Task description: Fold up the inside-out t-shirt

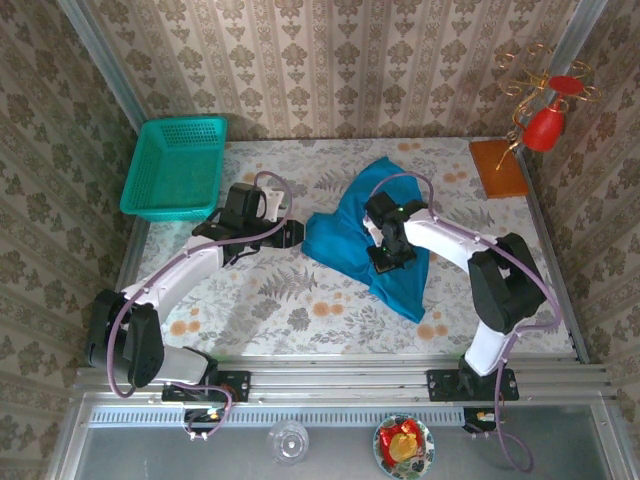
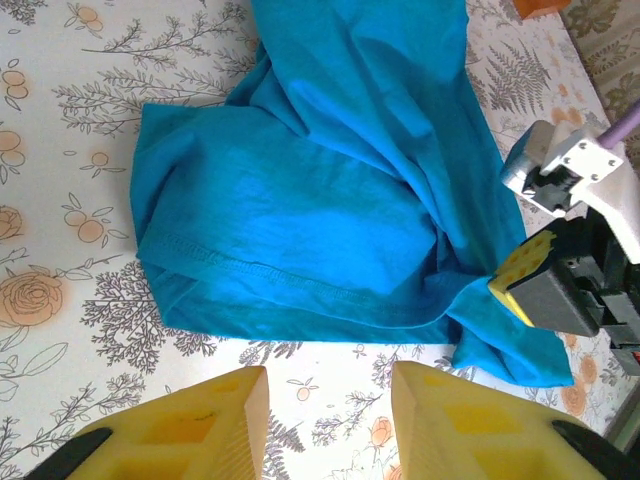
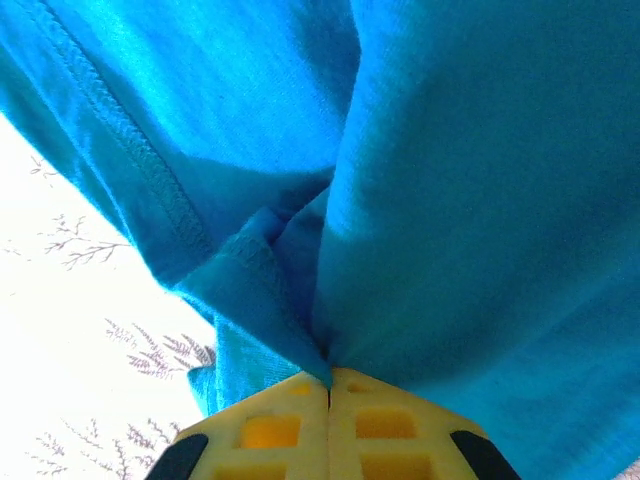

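Note:
The teal-blue t-shirt point(image 1: 345, 240) lies crumpled on the flowered tablecloth, right of centre, with a stitched hem point(image 2: 260, 268) along its near edge. My right gripper point(image 1: 390, 256) sits on top of the t-shirt point(image 3: 470, 180). In the right wrist view the right gripper point(image 3: 329, 384) is shut, with a pinched fold of cloth at its tips. My left gripper point(image 1: 290, 235) hovers just left of the shirt's edge. Seen from the left wrist, the left gripper point(image 2: 330, 410) is open over bare tablecloth, a little short of the t-shirt point(image 2: 300, 190). The right gripper's yellow fingertip point(image 2: 525, 268) shows at the shirt's right corner.
A teal-green mesh basket point(image 1: 176, 165) stands at the back left. An orange board point(image 1: 497, 167) and a wire stand with red ornaments point(image 1: 547, 120) are at the back right. A glass point(image 1: 288, 441) and a bowl point(image 1: 403, 445) sit on the shelf below the near edge.

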Action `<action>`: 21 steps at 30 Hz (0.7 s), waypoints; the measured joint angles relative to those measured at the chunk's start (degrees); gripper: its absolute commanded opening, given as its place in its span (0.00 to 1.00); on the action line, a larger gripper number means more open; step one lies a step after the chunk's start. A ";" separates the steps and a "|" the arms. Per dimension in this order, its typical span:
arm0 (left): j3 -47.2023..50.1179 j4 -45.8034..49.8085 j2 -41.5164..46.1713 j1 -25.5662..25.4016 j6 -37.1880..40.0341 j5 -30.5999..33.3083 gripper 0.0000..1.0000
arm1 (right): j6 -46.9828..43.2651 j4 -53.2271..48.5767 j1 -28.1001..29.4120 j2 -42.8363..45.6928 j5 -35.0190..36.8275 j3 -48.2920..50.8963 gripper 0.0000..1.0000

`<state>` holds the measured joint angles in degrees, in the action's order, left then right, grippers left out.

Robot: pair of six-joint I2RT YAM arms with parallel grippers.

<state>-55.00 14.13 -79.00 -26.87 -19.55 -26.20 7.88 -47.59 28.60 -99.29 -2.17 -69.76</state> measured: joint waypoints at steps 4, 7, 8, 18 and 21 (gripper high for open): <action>0.00 -2.49 0.00 -1.09 2.69 -0.11 0.45 | 0.26 -2.60 0.61 4.81 0.76 -1.51 0.00; 0.02 -6.32 0.00 -3.63 5.60 -0.39 0.50 | 0.92 -4.13 0.79 8.70 1.18 -4.04 0.00; 0.04 -7.91 -0.02 -4.48 6.62 -0.57 0.51 | 1.11 -4.48 0.83 9.86 1.38 -4.92 0.00; -0.68 -24.17 -9.33 -13.18 25.07 -4.87 0.67 | 2.99 -7.74 0.81 16.94 2.27 -10.51 0.00; -2.93 -24.50 -14.16 -13.20 29.57 -4.98 0.70 | 3.02 -8.55 0.81 18.45 2.82 -11.17 0.00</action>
<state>-57.93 -10.37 -93.17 -40.07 10.02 -31.18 10.90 -56.14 29.41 -80.84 0.64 -80.93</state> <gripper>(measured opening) 0.682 0.049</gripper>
